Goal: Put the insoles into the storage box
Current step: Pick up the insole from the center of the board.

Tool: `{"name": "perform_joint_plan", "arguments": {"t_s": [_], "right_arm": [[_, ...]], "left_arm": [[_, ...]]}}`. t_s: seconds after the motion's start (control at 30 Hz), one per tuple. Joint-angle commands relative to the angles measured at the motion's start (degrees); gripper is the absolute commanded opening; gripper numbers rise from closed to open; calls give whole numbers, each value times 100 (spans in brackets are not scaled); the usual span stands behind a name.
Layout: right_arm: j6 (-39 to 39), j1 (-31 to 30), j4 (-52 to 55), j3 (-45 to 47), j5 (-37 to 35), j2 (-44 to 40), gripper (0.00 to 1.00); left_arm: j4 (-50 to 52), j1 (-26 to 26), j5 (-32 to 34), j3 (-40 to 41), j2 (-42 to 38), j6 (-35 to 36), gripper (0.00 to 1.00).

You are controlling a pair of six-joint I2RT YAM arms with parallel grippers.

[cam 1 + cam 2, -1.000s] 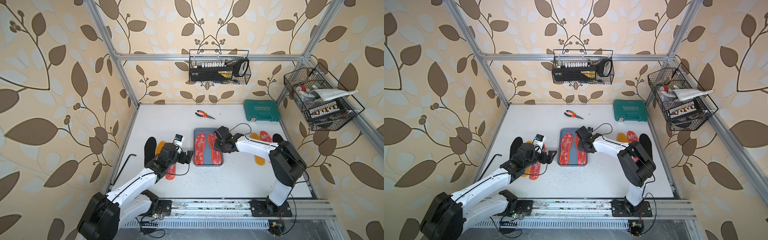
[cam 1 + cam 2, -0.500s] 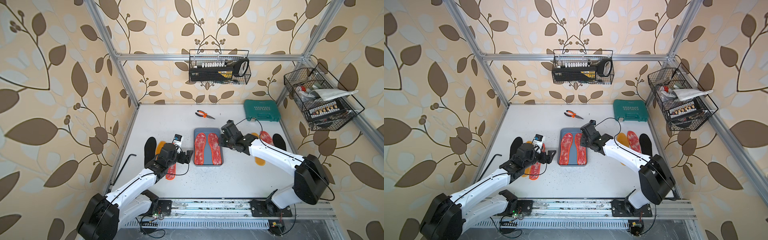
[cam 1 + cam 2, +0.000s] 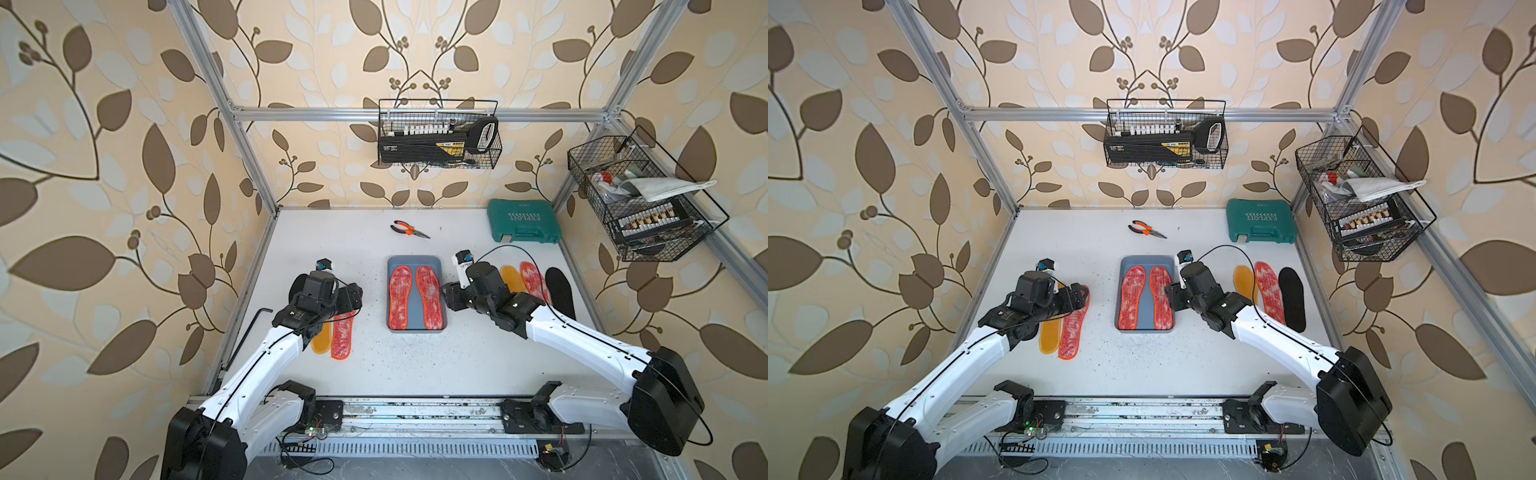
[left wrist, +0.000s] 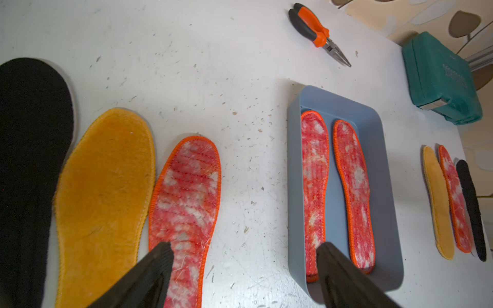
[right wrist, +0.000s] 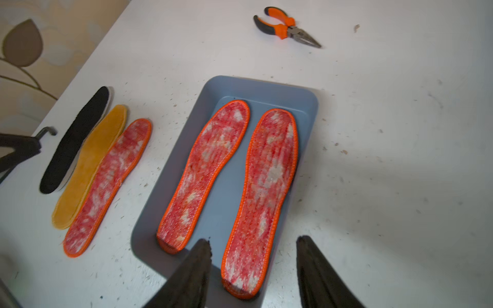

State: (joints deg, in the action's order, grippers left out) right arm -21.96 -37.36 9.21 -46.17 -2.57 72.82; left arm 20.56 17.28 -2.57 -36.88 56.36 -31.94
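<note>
My left arm (image 3: 266,353) and right arm (image 3: 582,336), white shells on the long links, black blocky joints, thin black cables (image 3: 510,246) looping alongside, my left gripper (image 4: 244,249) and right gripper (image 5: 253,242) with black tapered fingers, small white wrist cameras (image 3: 462,259) with blue caps

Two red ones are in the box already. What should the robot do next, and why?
Probably lower the left jaws onto the red-speckled insole beneath them and pinch it: they stand open and empty above it, and the storage box beside it holds only two.
</note>
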Motion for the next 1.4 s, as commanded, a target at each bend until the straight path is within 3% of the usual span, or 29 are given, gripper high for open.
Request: {"name": "perform_joint_plan", "arguments": {"t_s": [0.0, 0.2, 0.27, 0.4, 0.5, 0.57, 0.7, 0.93, 1.37], "right_arm": [[296, -213, -727, -246, 1156, 341, 54], [180, -566, -616, -957, 1239, 1101, 54], [132, -622, -677, -921, 1139, 1206, 54], [147, -734, -859, -612, 695, 1221, 54], [119, -906, -938, -322, -152, 979, 54], [151, -1036, -1140, -47, -808, 759, 55], [291, -1194, -1544, 456, -1575, 296, 55], [332, -1247, -2156, 1014, -1809, -322, 55], [224, -1256, -2191, 1077, -1896, -351, 56]], "left_arm": [[827, -317, -573, -103, 68, -316, 81], [580, -1122, -1264, 258, 185, -331, 75], [563, -1192, -1299, 263, 374, -250, 75], [534, -1192, -1392, 270, 706, -75, 63], [388, -1175, -1499, 380, 752, -27, 61], [450, -1134, -1381, 401, 753, 48, 54], [583, -982, -1110, 391, 820, 48, 59], [521, -733, -880, 435, 1109, -4, 61], [600, -497, -262, 316, 1409, -153, 62]]}}
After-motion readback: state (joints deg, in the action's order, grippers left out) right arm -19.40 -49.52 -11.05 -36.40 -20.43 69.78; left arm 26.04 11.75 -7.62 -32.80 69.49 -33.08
